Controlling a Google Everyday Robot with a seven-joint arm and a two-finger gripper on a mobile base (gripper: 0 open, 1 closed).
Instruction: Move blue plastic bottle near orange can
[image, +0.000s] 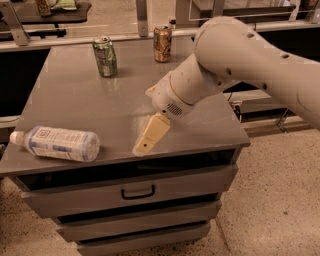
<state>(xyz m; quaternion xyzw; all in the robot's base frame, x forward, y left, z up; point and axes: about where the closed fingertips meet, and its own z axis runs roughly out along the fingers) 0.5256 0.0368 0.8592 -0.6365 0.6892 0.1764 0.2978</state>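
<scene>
The blue plastic bottle (60, 143) lies on its side at the front left of the grey table top (75, 100), white cap pointing left. The orange can (162, 44) stands upright at the far edge, right of centre. My gripper (145, 144) hangs low over the front edge of the table, pointing down and left, about half a bottle's length to the right of the bottle and not touching it. It holds nothing that I can see. The orange can is far behind the gripper.
A green drink can (105, 56) stands upright at the back, left of the orange can. The table is a cabinet with drawers (135, 192) below. My thick arm (240, 60) reaches in from the right over the table's right side. Speckled floor lies to the right.
</scene>
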